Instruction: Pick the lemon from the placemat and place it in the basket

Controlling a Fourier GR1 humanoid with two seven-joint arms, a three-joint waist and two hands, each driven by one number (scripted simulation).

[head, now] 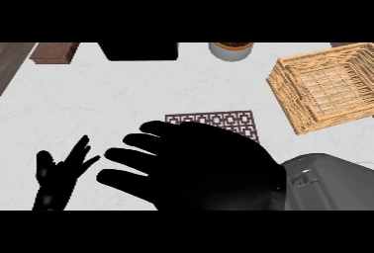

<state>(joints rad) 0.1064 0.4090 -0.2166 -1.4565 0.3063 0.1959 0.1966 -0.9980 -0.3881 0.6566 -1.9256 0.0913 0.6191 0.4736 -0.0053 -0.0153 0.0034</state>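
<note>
The right hand (211, 168) hangs low over the placemat (232, 120), fingers spread and nearly straight, hiding most of it; whether it holds anything I cannot tell. The lemon is unseen (presumably beneath the palm): light, firm, waxy and apt to roll, so best cupped around its middle. The left hand (60, 175) rests open at lower left, and the basket (329, 86) sits far right.

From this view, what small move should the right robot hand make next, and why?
Probably lift a little, to show whether it holds the lemon. The right robot hand covers most of the placemat with spread fingers, and no lemon is visible. The basket lies further right. The left robot hand rests open at the lower left.
</note>
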